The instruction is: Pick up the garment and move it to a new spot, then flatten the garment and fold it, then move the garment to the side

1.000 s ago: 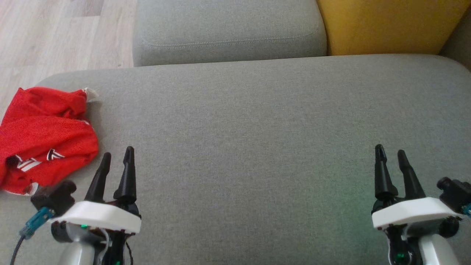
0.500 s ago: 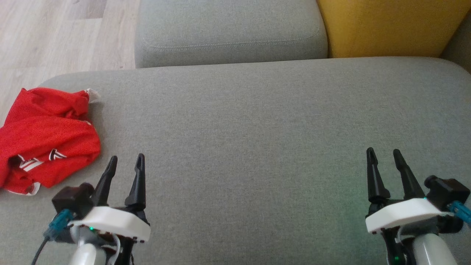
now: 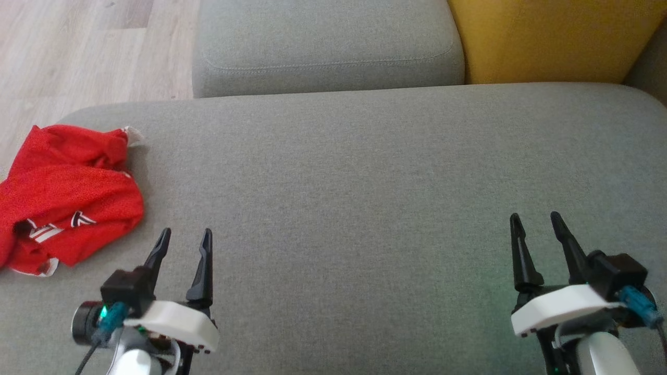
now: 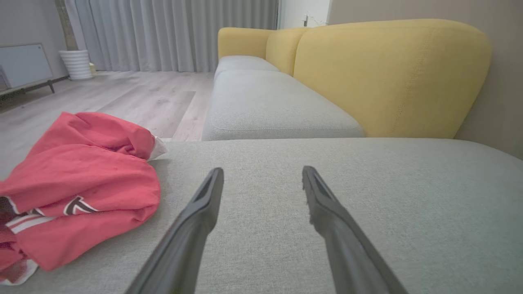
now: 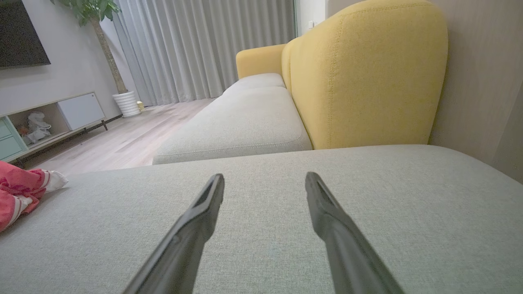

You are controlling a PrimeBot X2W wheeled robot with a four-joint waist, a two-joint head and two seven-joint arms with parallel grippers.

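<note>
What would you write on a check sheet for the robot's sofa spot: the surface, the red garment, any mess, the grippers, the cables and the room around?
Surface: grey sofa cushion, flat, mostly bare.
Job's things: red garment, crumpled at the cushion's left edge, not yet flattened or folded.
Clutter: nothing seen.
Grippers: left gripper open, beside the garment, not touching it; right gripper open over bare cushion, holding nothing.
Cables: left wrist cable and right wrist cable, teal plugs, clear of the garment.
Surroundings: yellow backrest, second grey cushion, wooden floor, grey curtains.
</note>
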